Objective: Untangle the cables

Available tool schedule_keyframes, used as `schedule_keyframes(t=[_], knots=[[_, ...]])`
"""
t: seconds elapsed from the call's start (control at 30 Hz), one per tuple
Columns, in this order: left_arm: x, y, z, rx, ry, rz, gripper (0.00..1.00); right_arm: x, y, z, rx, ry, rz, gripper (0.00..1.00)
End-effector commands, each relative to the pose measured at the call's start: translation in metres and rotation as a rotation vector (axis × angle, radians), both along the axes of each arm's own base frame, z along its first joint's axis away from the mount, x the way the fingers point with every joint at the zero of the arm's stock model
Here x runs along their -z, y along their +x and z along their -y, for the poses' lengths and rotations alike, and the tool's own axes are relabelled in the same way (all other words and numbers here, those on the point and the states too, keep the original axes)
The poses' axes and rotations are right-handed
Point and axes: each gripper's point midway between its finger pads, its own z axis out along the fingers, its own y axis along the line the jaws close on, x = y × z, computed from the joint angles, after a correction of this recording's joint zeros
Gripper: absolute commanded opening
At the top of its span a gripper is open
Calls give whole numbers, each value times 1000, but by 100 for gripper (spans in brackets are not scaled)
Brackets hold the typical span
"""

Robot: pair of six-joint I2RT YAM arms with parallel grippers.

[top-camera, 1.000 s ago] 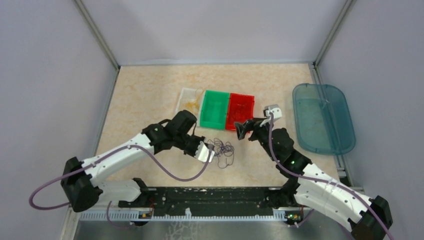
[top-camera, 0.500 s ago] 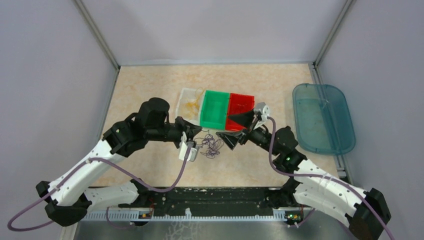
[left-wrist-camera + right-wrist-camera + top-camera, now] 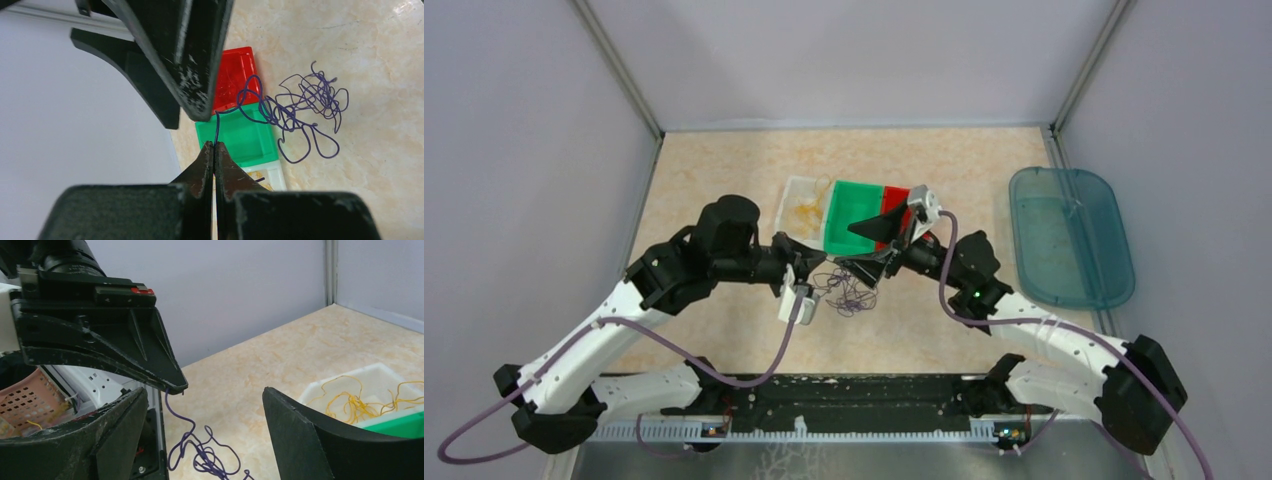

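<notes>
A dark purple cable lies in a loose tangle (image 3: 850, 293) partly on the table in front of the bins. One end of it rises to my left gripper (image 3: 822, 273), which is shut on that strand (image 3: 217, 131) at its fingertips (image 3: 214, 146). My right gripper (image 3: 860, 250) is open wide, facing the left one, its tips close on either side of the raised strand (image 3: 172, 410). Nothing is between its fingers (image 3: 300, 440). Yellow-orange cables (image 3: 355, 400) lie in the white bin (image 3: 802, 207). Part of the purple tangle (image 3: 307, 102) hangs in loops below the left gripper, the rest lies on the table.
A green bin (image 3: 852, 222) and a red bin (image 3: 894, 198) stand side by side beyond the tangle, the right gripper partly over them. A teal tray (image 3: 1070, 236) lies at the right. The black rail (image 3: 844, 398) runs along the near edge.
My left gripper lifted with the purple strand. My right gripper swung left over the bins and now faces the left gripper, jaws wide.
</notes>
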Motion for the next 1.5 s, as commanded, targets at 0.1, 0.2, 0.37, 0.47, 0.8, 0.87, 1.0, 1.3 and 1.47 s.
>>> schedule_keyframes(t=[0.1, 0.2, 0.37, 0.47, 0.8, 0.87, 1.0, 1.3, 1.47], knots=[[-38, -4, 5, 23, -80, 24, 0, -26, 4, -17, 6, 24, 89, 80], [-46, -7, 6, 37, -97, 28, 0, -25, 10, -15, 43, 29, 91, 79], [-59, -15, 10, 80, -127, 17, 0, -28, 31, -10, 176, 38, 82, 73], [-68, -22, 12, 106, -148, -4, 0, -30, 45, -6, 279, 51, 92, 73], [-131, -42, 17, 136, -291, -118, 0, 1, 79, -18, 441, 45, 49, 75], [-149, -45, 17, 138, -326, -134, 0, 6, 77, -22, 421, 57, 41, 74], [-177, -46, 16, 147, -382, -93, 0, 18, 71, -28, 390, 49, 19, 70], [-264, -32, 6, 128, -611, 286, 0, 55, 56, -24, 362, 13, -60, 64], [-310, -17, -11, 37, -734, 603, 0, 80, 48, -14, 366, -7, -114, 58]])
